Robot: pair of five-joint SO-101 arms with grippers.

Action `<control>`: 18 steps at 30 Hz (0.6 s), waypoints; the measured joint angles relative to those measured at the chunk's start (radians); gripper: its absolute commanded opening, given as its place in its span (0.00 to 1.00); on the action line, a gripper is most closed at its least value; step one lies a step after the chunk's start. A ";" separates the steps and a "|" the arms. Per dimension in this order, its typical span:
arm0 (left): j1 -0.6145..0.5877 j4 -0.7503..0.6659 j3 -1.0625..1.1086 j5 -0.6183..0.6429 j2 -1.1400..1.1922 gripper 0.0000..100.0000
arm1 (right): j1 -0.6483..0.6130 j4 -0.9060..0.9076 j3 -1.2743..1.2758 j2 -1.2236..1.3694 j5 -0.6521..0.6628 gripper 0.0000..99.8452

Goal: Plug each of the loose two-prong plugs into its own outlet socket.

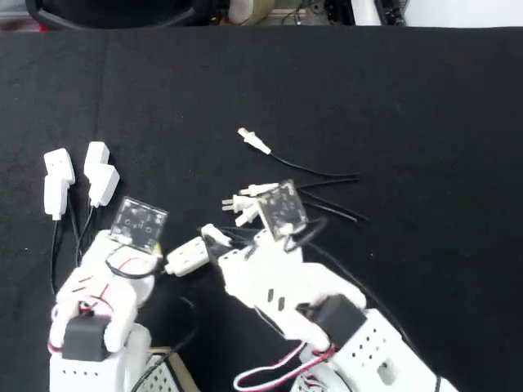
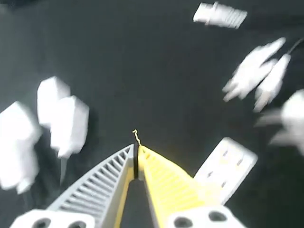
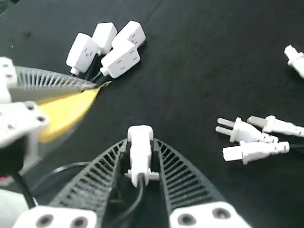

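Observation:
My right gripper [image 3: 141, 142] is shut on a white plug whose cord runs back under the wrist. A white outlet socket [image 1: 186, 256] lies between the two arms, and its slotted face [image 2: 225, 166] sits just beside my left gripper [image 2: 135, 140]. The left gripper is shut with nothing in it, and its yellow finger [image 3: 71, 107] points toward a cluster of white sockets [image 3: 118, 57]. Loose two-prong plugs [image 3: 244, 134] lie together on the black cloth. One more plug [image 1: 253, 140] lies alone farther back.
The socket cluster [image 1: 82, 175] with its cords lies at the left, in front of the left arm. Thin black plug cords [image 1: 327, 175] trail right across the cloth. The table's far edge [image 1: 261, 26] borders room clutter.

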 measured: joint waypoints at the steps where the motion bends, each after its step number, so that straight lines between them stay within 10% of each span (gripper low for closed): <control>1: -0.051 0.018 0.002 -0.023 0.002 0.03 | 0.002 0.000 -0.021 0.040 0.017 0.01; 10: -0.526 -0.117 0.212 -0.112 0.005 0.03 | 0.003 0.041 -0.319 0.614 0.084 0.01; 18: -0.580 -0.133 0.244 -0.112 0.005 0.03 | 0.003 0.209 -0.631 1.065 0.104 0.01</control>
